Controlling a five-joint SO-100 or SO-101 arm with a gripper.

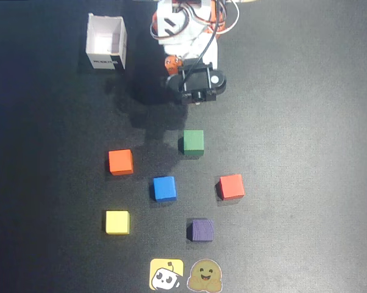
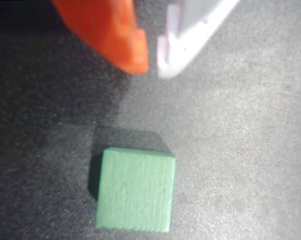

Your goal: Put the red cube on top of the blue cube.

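1. I see the small matte red cube [image 1: 231,186] lying free on the dark table, right of the small matte bright blue cube [image 1: 164,188] in the overhead view, well apart.
2. My gripper [image 2: 151,62] carries nothing, its tips nearly closed; it hangs near the matte green cube [image 2: 135,189], so I risk grabbing that.
3. The matte orange cube [image 1: 121,162] looks alike; I could mistake it.

My overhead view looks straight down on the dark table [image 1: 305,122] from well above, with the arm [image 1: 186,43] at the top edge of the picture and two stickers [image 1: 186,274] at the bottom edge. It takes in the white box [image 1: 106,43] and all six cubes. My wrist view rides on the arm and looks down at the table from very close, past the gripper [image 2: 153,57] entering from the top edge. Both views share the green cube [image 1: 193,141] [image 2: 135,189] and the table around it.
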